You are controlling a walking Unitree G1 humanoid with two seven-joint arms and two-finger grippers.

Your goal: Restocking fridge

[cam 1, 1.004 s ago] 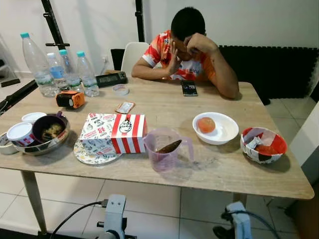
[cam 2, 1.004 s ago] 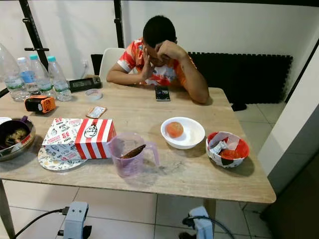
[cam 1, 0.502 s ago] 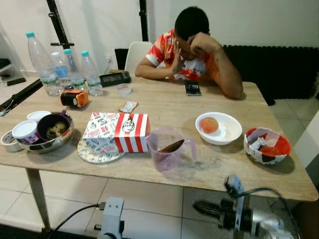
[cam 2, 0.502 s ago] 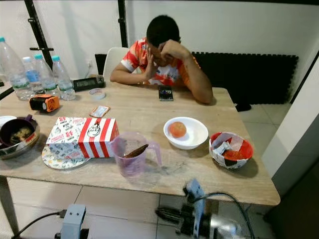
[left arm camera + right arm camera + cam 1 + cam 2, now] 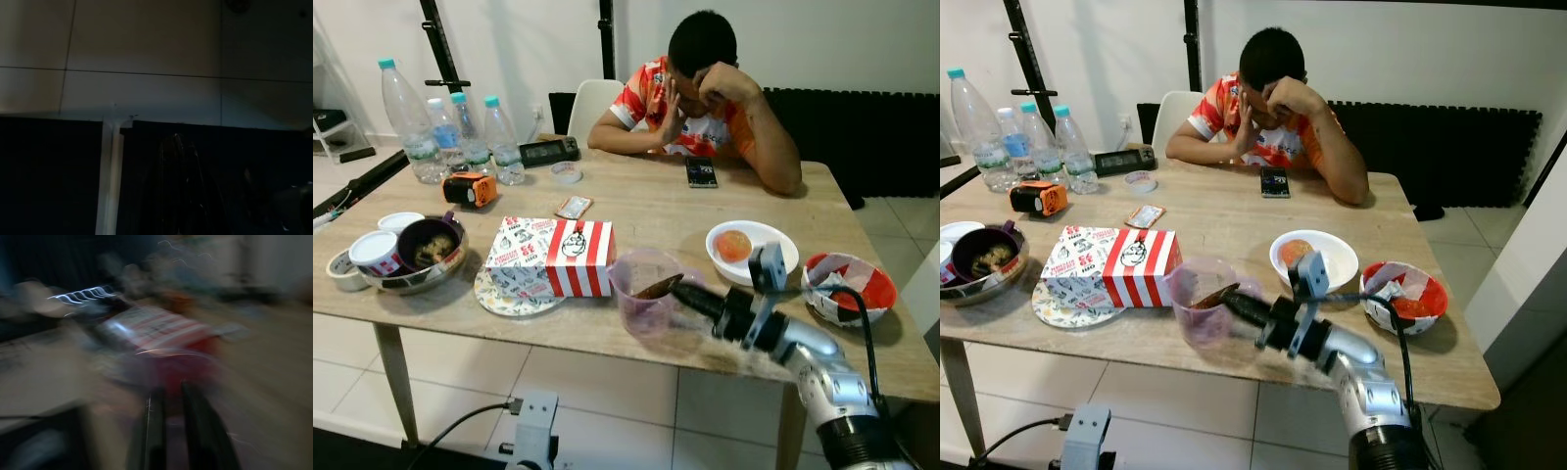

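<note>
Indoors, wooden table (image 5: 636,211) on pale tile floor (image 5: 460,387), person (image 5: 705,88) seemingly seated.

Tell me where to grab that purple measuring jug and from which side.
Take the purple measuring jug by its handle, which sticks out on the robot's right, toward the white bowl. Come in level from that side, where the right gripper already points. The jug stands upright with something dark leaning inside, so a side grip probably keeps it level.

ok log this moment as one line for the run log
right gripper: reaching at purple jug, fingers near handle | grasp: not confirmed | left gripper: idle, below table | person: seated opposite
</note>
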